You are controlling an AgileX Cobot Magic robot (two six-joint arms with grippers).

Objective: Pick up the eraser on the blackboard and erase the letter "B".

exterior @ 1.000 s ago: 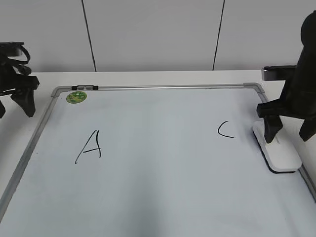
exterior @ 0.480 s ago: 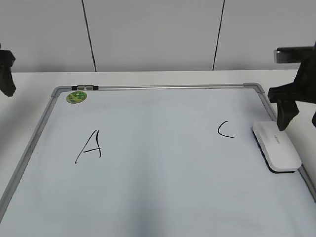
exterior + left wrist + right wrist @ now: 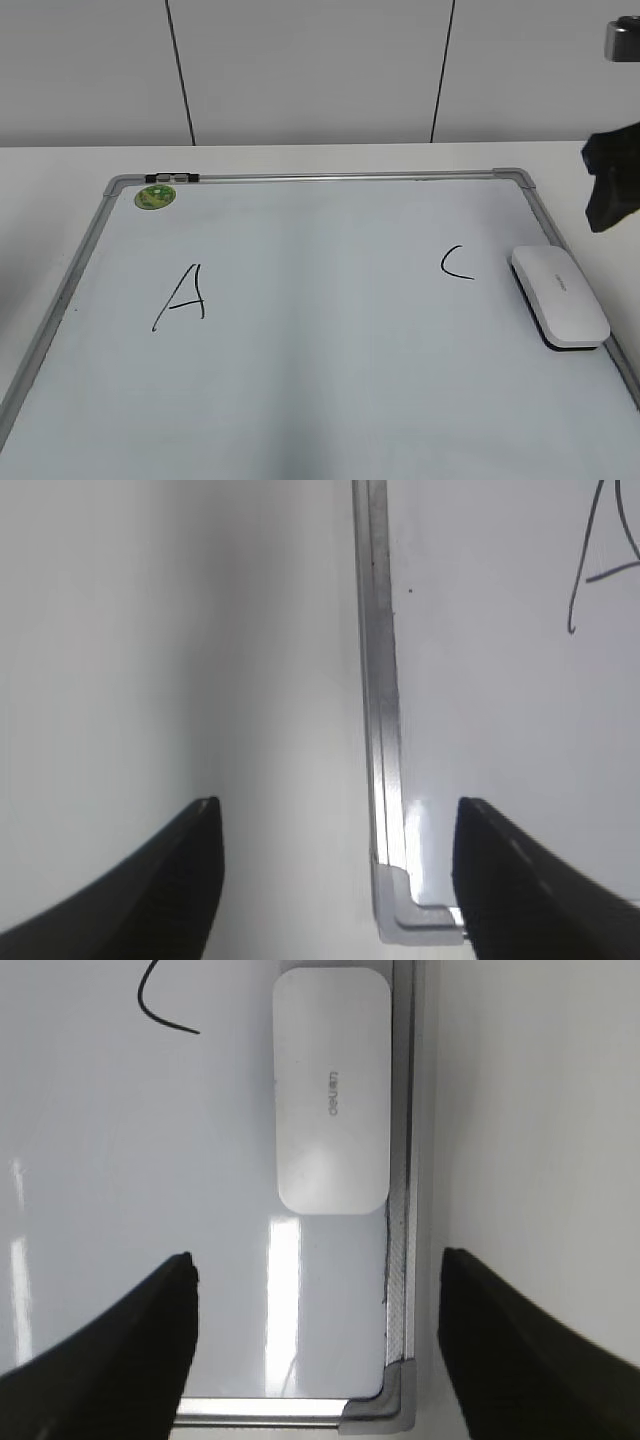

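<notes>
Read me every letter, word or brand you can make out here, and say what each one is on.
"A": handwritten on the blackboard, left side.
"C": handwritten on the board's right, beside the eraser.
"deli": grey brand lettering on the eraser's top.
Green magnet: print too blurred to read.

White eraser (image 3: 332, 1090) flat on blackboard (image 3: 150, 1210) beside right frame, pincer (image 3: 315, 1335) spread wide above

Eraser (image 3: 331, 1090): smooth white plastic w/ dark felt base. Board (image 3: 330, 330): glossy, reflective; frame (image 3: 378, 680) brushed grey metal. Table (image 3: 150, 630) matt white.
</notes>
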